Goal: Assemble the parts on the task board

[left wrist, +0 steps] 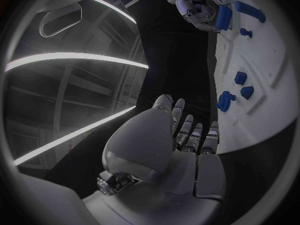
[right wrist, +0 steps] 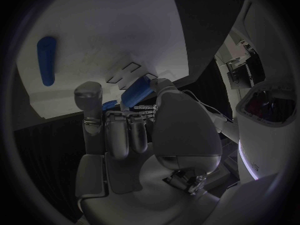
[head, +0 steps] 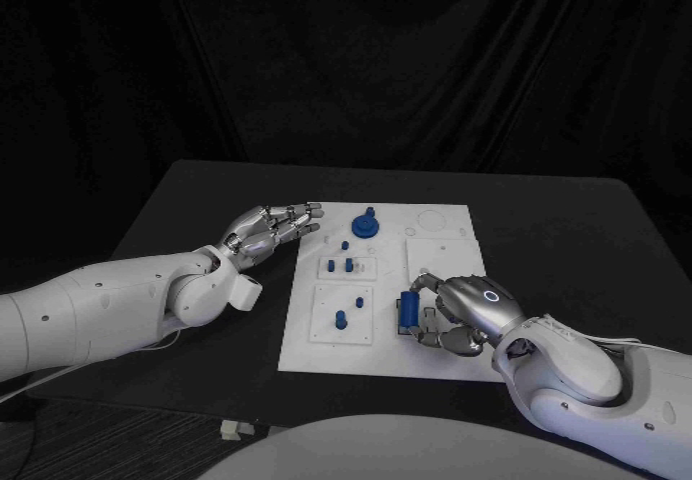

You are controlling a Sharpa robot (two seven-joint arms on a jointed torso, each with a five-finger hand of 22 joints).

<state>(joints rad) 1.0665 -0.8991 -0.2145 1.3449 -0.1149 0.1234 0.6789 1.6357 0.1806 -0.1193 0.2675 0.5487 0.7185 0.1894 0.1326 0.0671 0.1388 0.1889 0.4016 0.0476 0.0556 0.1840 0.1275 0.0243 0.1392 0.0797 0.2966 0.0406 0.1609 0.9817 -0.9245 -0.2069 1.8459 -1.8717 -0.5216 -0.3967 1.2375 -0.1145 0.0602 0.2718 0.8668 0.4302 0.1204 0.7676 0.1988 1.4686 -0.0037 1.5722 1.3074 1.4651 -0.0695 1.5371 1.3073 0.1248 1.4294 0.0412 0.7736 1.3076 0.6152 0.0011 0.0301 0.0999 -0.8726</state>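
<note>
**Right hand grips blue part at near edge of task board**

The white task board (head: 440, 225) lies in the middle of the black table (head: 577, 230), with the robot's two arms reaching in from either side. The right hand (head: 462, 312) rests over the board's near right portion, its fingers curled around a long blue part (head: 408, 312) held level at the hand's left side; the wrist camera on that arm shows the same blue part (right wrist: 139, 91) pinched between the thumb and the other fingers, just above the white surface. The left hand (head: 270, 230) hovers beside the board's far left corner, off its edge and over the dark tabletop, holding nothing, fingers extended and close together, pointing towards the board.

Other blue pieces stay on the board. A round part with a knob (head: 368, 224) stands near the far left corner, just right of the left hand's fingertips. Nearer, two short pegs (head: 343, 266) stand side by side in a small oblong plate, with a tiny blue piece (head: 346, 245) just beyond them. Nearer still, a long blue peg (head: 340, 320) sits in a second, square plate in the near left portion, with a small blue piece (head: 358, 299) just beyond it. The far right portion carries a faint round outline and a plain square recess.
</note>
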